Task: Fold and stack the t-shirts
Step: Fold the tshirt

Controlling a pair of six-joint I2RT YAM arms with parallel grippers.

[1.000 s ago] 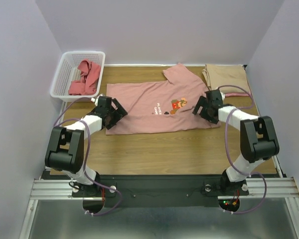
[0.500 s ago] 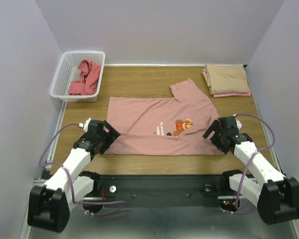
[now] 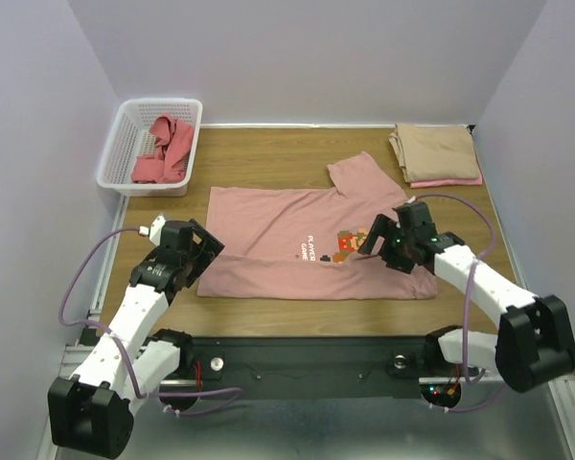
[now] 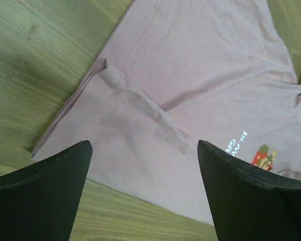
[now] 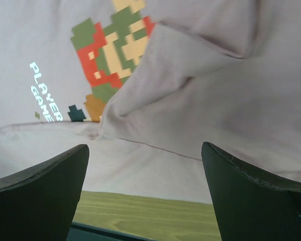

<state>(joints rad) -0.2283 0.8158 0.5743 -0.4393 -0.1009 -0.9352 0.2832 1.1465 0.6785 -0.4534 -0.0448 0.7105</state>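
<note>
Left gripper (image 3: 199, 253): jaws spread wide, nothing between them. It sits low over the near-left corner of the pink printed t-shirt (image 3: 278, 230). In the left wrist view the gripper (image 4: 143, 145) frames that corner; a raised crease (image 4: 140, 108) runs diagonally across the cloth there, and the hem edge is slightly rolled.

Right gripper (image 3: 379, 240): jaws also at full spread, empty. It hangs over the shirt's right part, just beside the pixel-character print (image 3: 350, 241). From the right wrist view, between the gripper's (image 5: 145, 146) fingers, a loose flap of pink cloth (image 5: 215, 90) lies folded over the right edge of the print (image 5: 113, 55), hiding part of it. The white text (image 5: 45, 93) reads "PLAYER GAME", just left of the figure.

The shirt lies spread across the wooden table (image 3: 268, 149), mostly flat, chest up, its length running left to right. One sleeve (image 3: 364, 177) sticks out from its far edge.

Around the shirt:
- Far right of it, close by: a folded tan t-shirt (image 3: 439, 149), with a thin pink edge (image 3: 450, 181) showing under it.
- Far left of it, off the table's corner: a white lattice basket (image 3: 163, 102) holding a crumpled coral-red t-shirt (image 3: 168, 149).
- Near side: bare wood strip, then the arm bases.

Both arms reach in from the shirt's near corners; neither crosses over the other.
</note>
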